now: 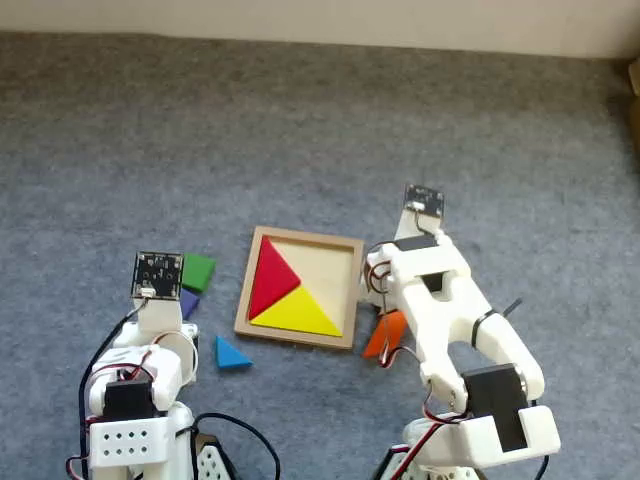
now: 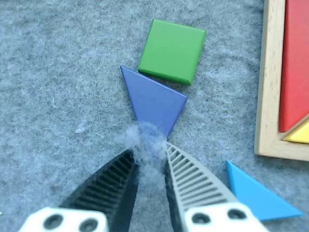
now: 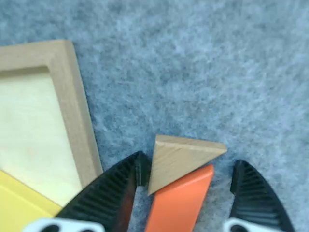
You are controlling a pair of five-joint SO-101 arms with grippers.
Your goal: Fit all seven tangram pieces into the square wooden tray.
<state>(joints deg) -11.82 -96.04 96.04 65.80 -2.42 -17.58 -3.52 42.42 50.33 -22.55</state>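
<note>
Grey felt-like carpet [image 1: 320, 130] carries the square wooden tray [image 1: 247, 290], set centrally and nearer the arms' edge. Seated inside it are a glossy red triangle [image 1: 272, 280] and a yellow triangle [image 1: 300, 313]; the remaining floor is bare pale wood.

Left gripper [image 2: 149, 153]: ribbed claw only narrowly parted, pinching nothing, tips at a corner of the indigo triangle [image 2: 154, 101]. This triangle touches the green square [image 2: 173, 50]. A light blue triangle [image 2: 258, 195] lies near the tray's corner.

Right gripper [image 3: 190, 166]: claw spread wide, straddling an unpainted wooden triangle [image 3: 181, 157] which touches an orange piece [image 3: 176, 205], just beside the tray's rim.
</note>
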